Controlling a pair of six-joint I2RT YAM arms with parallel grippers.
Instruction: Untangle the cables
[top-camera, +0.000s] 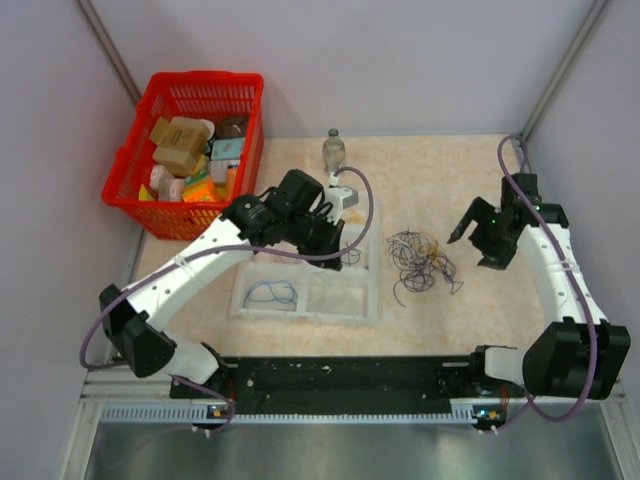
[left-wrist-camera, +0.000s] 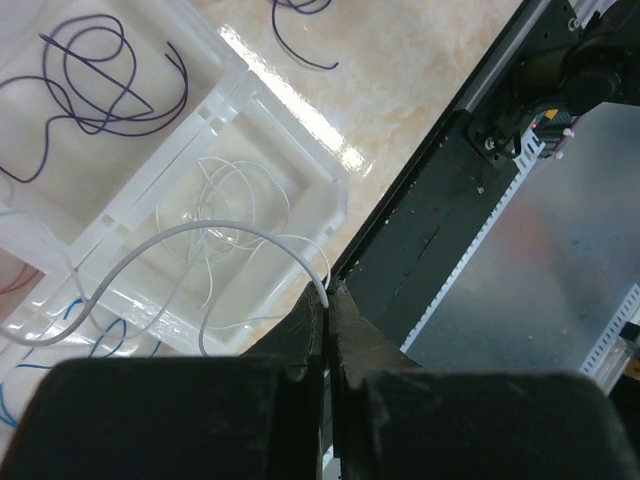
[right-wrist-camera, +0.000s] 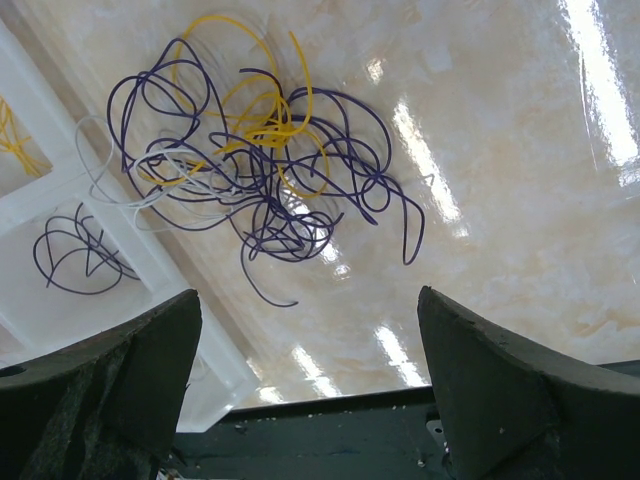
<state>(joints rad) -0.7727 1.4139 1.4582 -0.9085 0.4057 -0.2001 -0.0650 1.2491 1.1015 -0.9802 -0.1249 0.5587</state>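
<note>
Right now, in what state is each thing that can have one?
left gripper: shut on white wire, above the tray.
right gripper: open, empty, above the cables.
cables: tangled in one bunch on the table, beside the tray.
tray: compartments hold separate purple, white and blue wires.
bottle: upright.
red basket: filled with packages.

Overhead view looks down; close wrist views share tray (left-wrist-camera: 234, 86), right also cables (right-wrist-camera: 283, 228).

I note plain pale walls (top-camera: 400, 60) on three sides, with grey metal posts (top-camera: 108, 45) in the far corners. The table (top-camera: 470, 320) top is beige, marbled and glossy, with white light streaks (right-wrist-camera: 600, 100) across it. A black rail (top-camera: 350, 375) edges its near side.
</note>
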